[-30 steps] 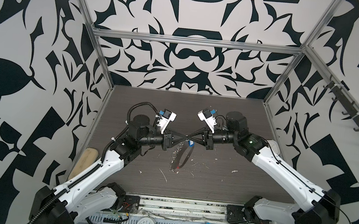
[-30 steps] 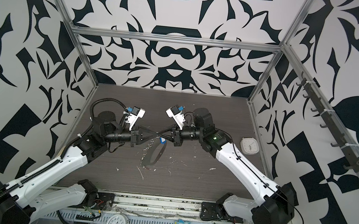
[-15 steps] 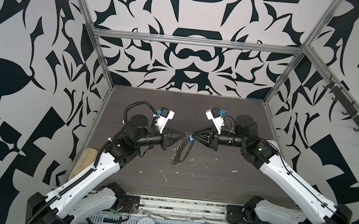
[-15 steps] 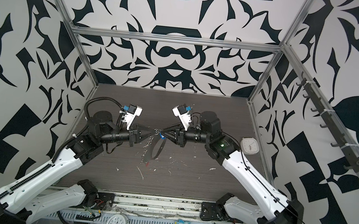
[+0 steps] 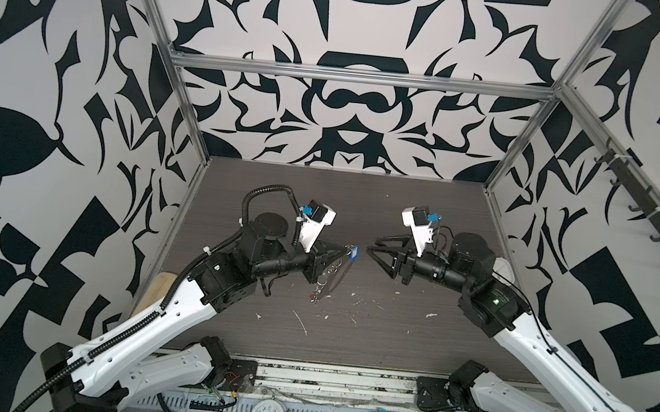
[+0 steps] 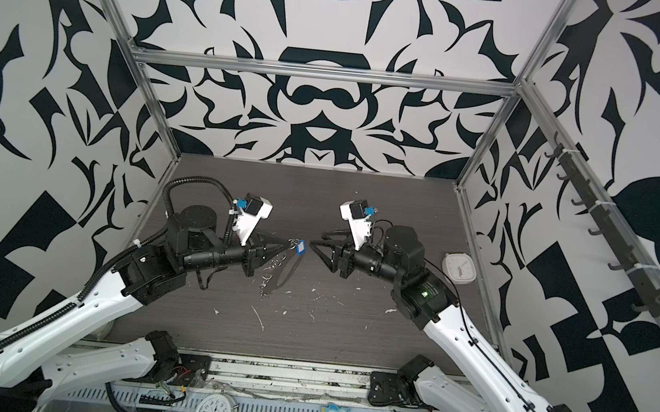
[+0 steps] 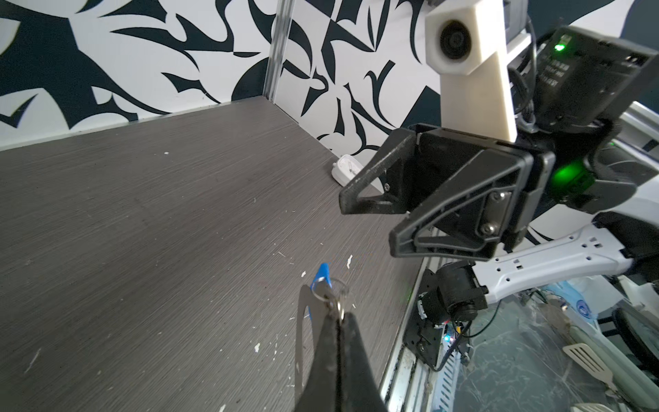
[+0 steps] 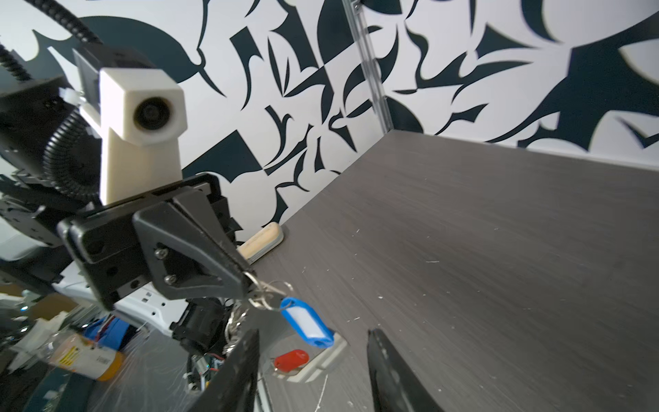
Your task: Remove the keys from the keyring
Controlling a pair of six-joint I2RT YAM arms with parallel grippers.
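The keyring point(image 8: 268, 293) is up in the air over the middle of the table point(image 5: 388, 347), a bit to the left. Its top rings are pinched in the tip of the left pincer point(image 5: 343, 250), which is squeezed tight on them. The blue key point(image 8: 308, 323) hangs from those rings right by the tip, and both top views show it there. The rest of the keyring hangs down as a thin silver chain. The red key point(image 8: 290, 358) is at its low end, well above the tabletop. The red key does not touch the table. Both keys are on the keyring. The right pincer point(image 5: 372, 246) faces the left one from the other side. Its two fingers are spread partway and nothing is between them. There is a small gap between it and the blue key. White scuff marks point(image 5: 301, 323) dot the dark table. A small white clock point(image 6: 459, 267) sits by the right wall, and a pale wooden thing point(image 5: 159, 287) lies by the left wall
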